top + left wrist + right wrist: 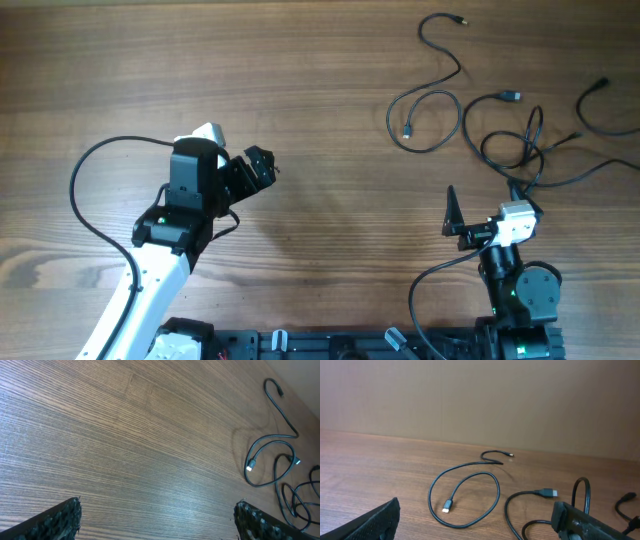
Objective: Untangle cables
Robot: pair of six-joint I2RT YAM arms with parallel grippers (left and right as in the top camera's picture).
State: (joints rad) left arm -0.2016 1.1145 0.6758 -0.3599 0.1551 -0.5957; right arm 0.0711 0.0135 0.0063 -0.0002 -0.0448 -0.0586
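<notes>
Several thin black cables lie at the table's far right. One looped cable point(408, 130) lies apart from the rest and shows in the left wrist view point(250, 466) and the right wrist view point(447, 507). To its right, other strands cross in a loose tangle point(527, 150); one has a plug end point(547, 493). My right gripper point(488, 200) is open just in front of the tangle, with nothing between its fingers point(375, 522). My left gripper point(265, 170) is open over bare wood at centre left, far from the cables, its fingers point(60, 517) spread wide.
Another black cord point(600, 100) curves at the far right edge. A thick black wire point(85, 190) arcs off the left arm and another point(430, 275) off the right arm. The arm bases stand along the front edge. A plain wall point(480, 400) rises behind the table.
</notes>
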